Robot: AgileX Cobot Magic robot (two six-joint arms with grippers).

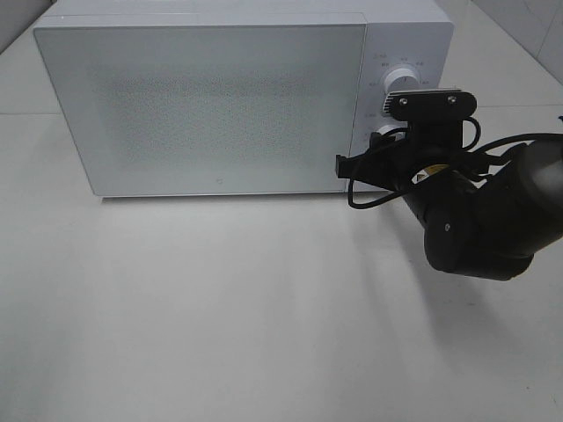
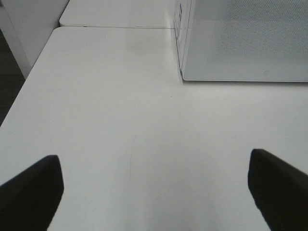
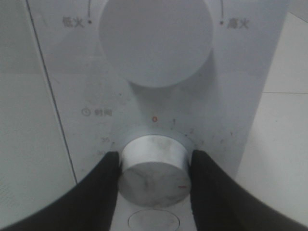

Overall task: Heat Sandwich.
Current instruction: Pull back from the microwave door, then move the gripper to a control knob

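Now clamped, at the right gripper (image 3: 153,161), on the timer dial (image 3: 154,180), with a dark finger (image 3: 103,192) pressed against either flank of its brushed-metal rim. Just above it on the same control panel, a larger round power knob (image 3: 155,38), untouched. From the high camera, seen reaching in from the right to the panel end of the white microwave (image 1: 220,35), beside a door (image 1: 211,105) that is fully shut.

Over on the other side, spread wide at the left gripper (image 2: 154,192), with nothing between its fingers (image 2: 29,192). Hovering low above the bare white table (image 2: 144,120), near the microwave's front corner but apart from it.

No sight of the sandwich in any view. Probably inside behind that frosted door, given the grip on the timer, though impossible to confirm through the speckled panel. Expect something soft and light: bread that dents under a pinch, a leafy layer liable to slide out, slices free to shear apart. Better to lift from beneath, by whatever carries it, and keep it level rather than squeeze the bread. Likely warm after heating, too.

Around the work, little else but plain tabletop in front. Between gripper and sandwich, only the closed door. In the path of that door's swing, possibly the right arm and its trailing cable (image 1: 365,205), parked close to the door's edge.
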